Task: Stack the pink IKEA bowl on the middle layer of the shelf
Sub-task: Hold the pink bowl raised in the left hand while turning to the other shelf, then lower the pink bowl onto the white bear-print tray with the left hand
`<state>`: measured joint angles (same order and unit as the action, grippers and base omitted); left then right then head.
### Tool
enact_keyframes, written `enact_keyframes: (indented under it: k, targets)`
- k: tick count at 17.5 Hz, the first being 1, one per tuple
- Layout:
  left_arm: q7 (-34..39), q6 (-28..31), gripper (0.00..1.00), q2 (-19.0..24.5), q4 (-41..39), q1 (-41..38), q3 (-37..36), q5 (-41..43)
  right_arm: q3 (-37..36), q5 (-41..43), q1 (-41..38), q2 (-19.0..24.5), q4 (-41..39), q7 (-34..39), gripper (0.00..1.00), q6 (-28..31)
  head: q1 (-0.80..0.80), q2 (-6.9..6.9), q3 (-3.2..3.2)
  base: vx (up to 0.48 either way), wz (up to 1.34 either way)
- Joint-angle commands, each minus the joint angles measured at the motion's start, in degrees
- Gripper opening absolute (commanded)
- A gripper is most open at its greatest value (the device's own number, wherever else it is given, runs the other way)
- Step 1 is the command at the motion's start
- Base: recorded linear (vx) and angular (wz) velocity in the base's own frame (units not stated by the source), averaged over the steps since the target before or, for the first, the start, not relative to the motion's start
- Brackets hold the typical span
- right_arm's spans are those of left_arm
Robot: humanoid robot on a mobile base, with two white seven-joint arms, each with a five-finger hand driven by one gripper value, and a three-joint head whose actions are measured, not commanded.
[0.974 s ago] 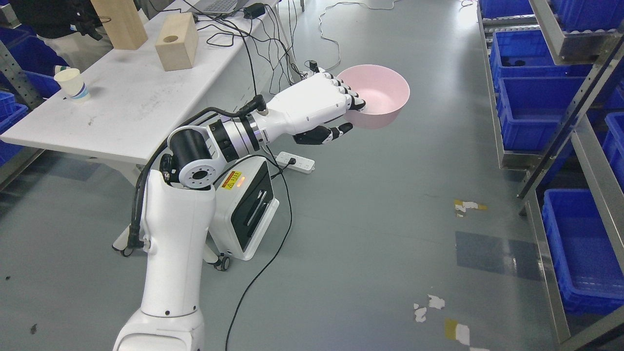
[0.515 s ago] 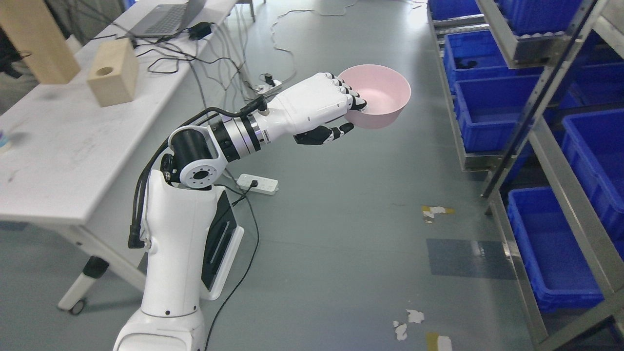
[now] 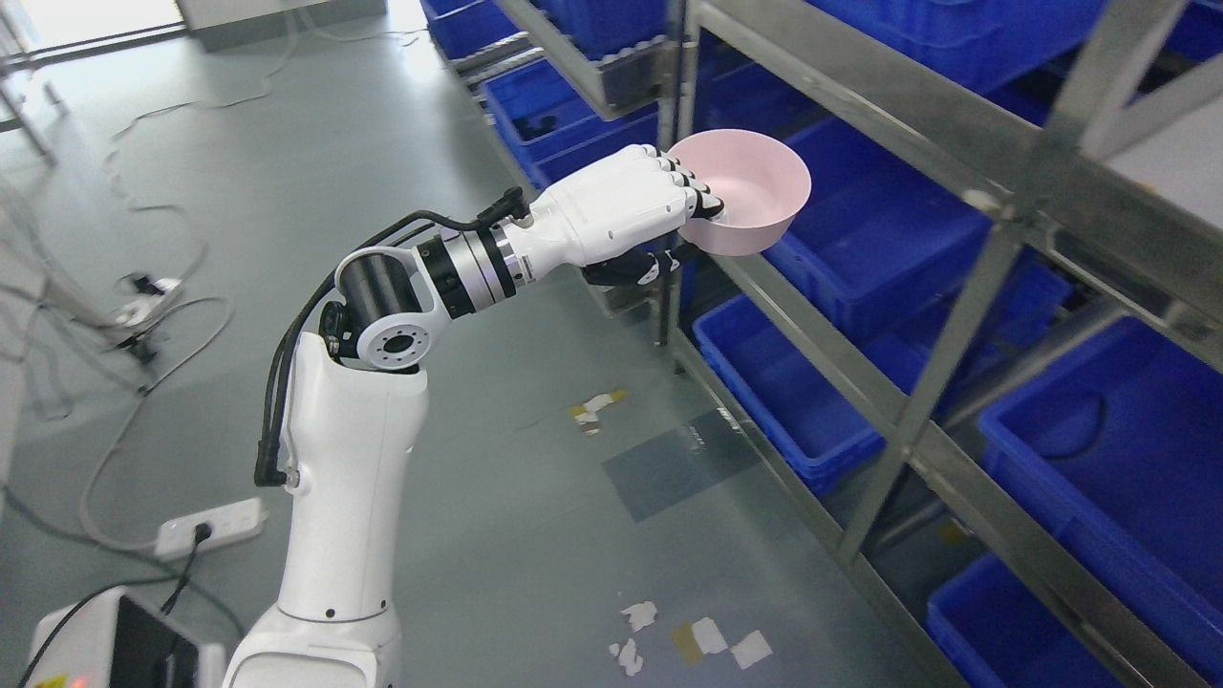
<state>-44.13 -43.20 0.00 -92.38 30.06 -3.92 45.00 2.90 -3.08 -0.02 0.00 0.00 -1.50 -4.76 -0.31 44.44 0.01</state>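
The pink bowl [image 3: 750, 191] sits in the upper middle of the frame, held upright and roughly level at its near rim by my left hand [image 3: 635, 205], whose arm comes in from the lower left. My fingers [image 3: 690, 186] are curled over the rim into the bowl's inside, and my thumb [image 3: 638, 269] shows dark below, pressing toward the outer wall, so I am clamped on the rim in a pinch. I judge the bowl to be light, stiff plastic with a smooth, somewhat slippery skin; it should not deform under my grip, but held by one edge it could pivot or slide if I jolt it, so the rim pinch near the wall is the right hold and wants steady pressure. It hangs in front of the metal shelf [image 3: 865, 100] that fills the right half of the frame, in line with an upright post [image 3: 674, 172], with blue bins [image 3: 869, 239] on the tiers behind and below it. I cannot see another bowl to stack onto from here. I can read no brand mark or writing on the bowl, my hand or the bins; nothing legible shows. On the grey floor [image 3: 497, 459] lie cables and a white power strip [image 3: 208, 526] at lower left. My right arm is out of sight.
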Motion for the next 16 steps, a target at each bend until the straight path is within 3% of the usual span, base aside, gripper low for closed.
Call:
enact_keyframes:
  k: [1,7,12,16]
  targets:
    - [0.01,0.05,0.02,1.00,0.01,0.00,-0.39,0.00,0.00,0.00,-1.30,-1.00,-1.00,0.01,1.00,0.01,0.00,0.00,0.00,0.088,-1.21]
    - [0.36,-1.80,0.02,1.00,0.01,0.35,-2.85,-0.26,0.00,0.00,-1.30,-1.00,-1.00,0.01,1.00,0.01,0.00,0.00,0.00,0.089,-1.18]
    - [2.30,-1.80,0.02,1.00,0.62,10.88,4.78,-0.18,0.00,0.00,-1.30,-1.00,-1.00,0.01,1.00,0.01,0.00,0.00,0.00,0.096,-0.95]
    - [0.64,-1.80,0.02,1.00,2.64,10.99,6.11,0.87,0.00,0.00,-1.30,-1.00,-1.00,0.01,1.00,0.01,0.00,0.00,0.00,0.114,-0.71]
